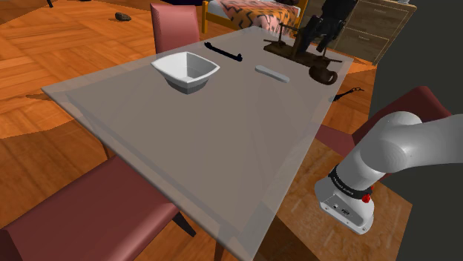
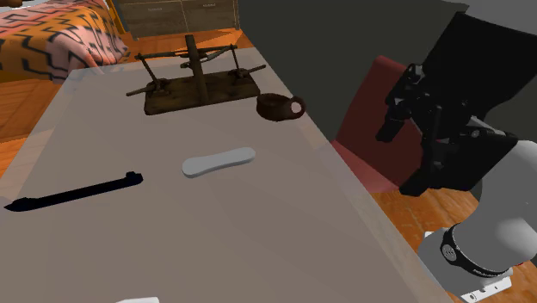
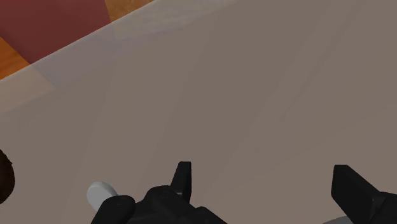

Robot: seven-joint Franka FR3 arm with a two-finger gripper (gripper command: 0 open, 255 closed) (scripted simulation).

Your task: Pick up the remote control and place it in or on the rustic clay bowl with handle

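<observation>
Hovering over the grey worktop (image 2: 258,241), your black gripper (image 3: 267,191) is wide and empty; the pale oblong remote control (image 2: 219,162) lies near the dark brown handled clay bowl (image 2: 280,107), nothing done yet.

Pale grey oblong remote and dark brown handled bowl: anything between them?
No, just bare grey tabletop between pale grey remote and dark brown bowl, per the second exterior view.

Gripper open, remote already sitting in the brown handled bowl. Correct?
Not quite. The remote lies flat on the table, apart from the brown handled bowl, as the second exterior view shows. The gripper is open, as you say.
</observation>
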